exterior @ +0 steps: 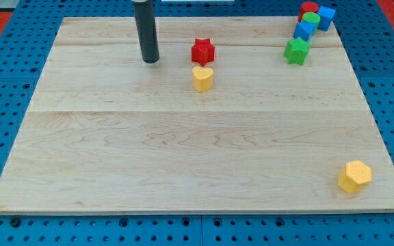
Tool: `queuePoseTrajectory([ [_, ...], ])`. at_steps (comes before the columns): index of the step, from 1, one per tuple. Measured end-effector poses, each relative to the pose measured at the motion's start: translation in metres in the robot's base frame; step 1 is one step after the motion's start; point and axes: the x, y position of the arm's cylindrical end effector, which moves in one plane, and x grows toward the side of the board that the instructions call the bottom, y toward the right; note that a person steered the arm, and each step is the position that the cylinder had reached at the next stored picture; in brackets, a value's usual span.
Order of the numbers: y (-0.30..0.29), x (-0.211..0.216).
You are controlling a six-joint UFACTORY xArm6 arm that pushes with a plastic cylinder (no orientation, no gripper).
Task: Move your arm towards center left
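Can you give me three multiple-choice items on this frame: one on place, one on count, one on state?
1. Where is my tip relative to the red star block?
A. to the view's left of it
B. to the view's right of it
C. resting on top of it

2. How many yellow blocks are on the board?
A. one
B. two
C. three

3. Is my tip touching a block?
A. yes, the red star block
B. yes, the yellow heart block
C. no, it stands apart from all

Answers: 1 A, bare board lies between them. 2 B, the yellow heart block and the yellow hexagon block. 3 C, a clear gap surrounds the tip.
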Motion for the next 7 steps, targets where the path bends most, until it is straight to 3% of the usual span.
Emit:
queuePoseTrajectory([
  [7,-0.053,0.002],
])
